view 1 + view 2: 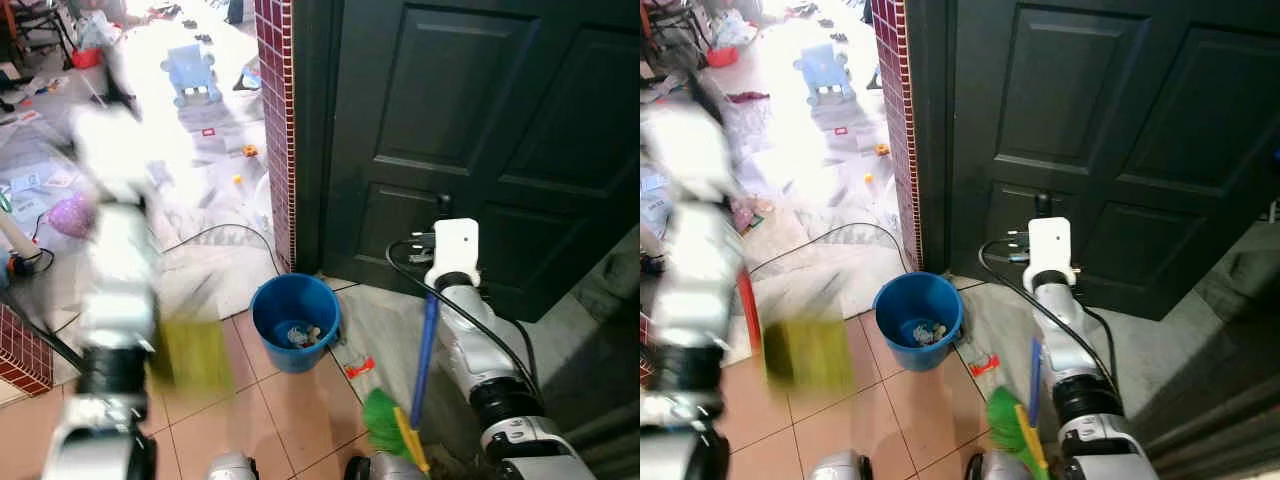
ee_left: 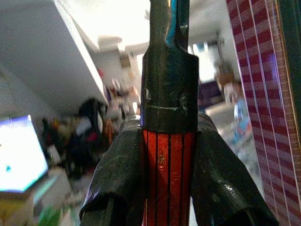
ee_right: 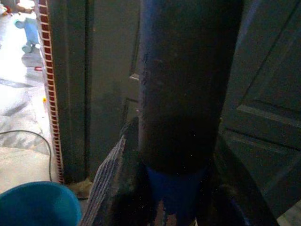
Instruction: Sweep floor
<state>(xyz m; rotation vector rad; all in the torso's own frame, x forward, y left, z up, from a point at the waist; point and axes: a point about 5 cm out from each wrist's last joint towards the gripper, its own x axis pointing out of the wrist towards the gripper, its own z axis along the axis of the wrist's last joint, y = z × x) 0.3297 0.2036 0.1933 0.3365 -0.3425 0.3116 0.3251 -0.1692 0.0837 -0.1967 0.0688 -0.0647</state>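
With the right claw (image 3: pixel 164 207) clenched on the blue-handled broom (image 1: pixel 424 350) and the left claw (image 2: pixel 169 188) gripping a red-handled dustpan (image 1: pixel 190 355) (blurred), bristles should stay low beside the blue bucket (image 1: pixel 295 320).

Glare floods the far floor (image 1: pixel 200 130) (left arm (image 1: pixel 115 300) motion-blurred), while the door (image 1: pixel 480 130) is dim.

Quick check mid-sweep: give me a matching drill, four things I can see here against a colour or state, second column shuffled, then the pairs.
Things:
1. bucket
2. broom bristles
3. door
4. dustpan

Colour or state:
A. green, low beside the right arm
B. yellowish, blurred, under the left arm
C. dark, shut
D. blue, scraps lying inside

Pairs: 1-D, 2-A, 3-C, 4-B
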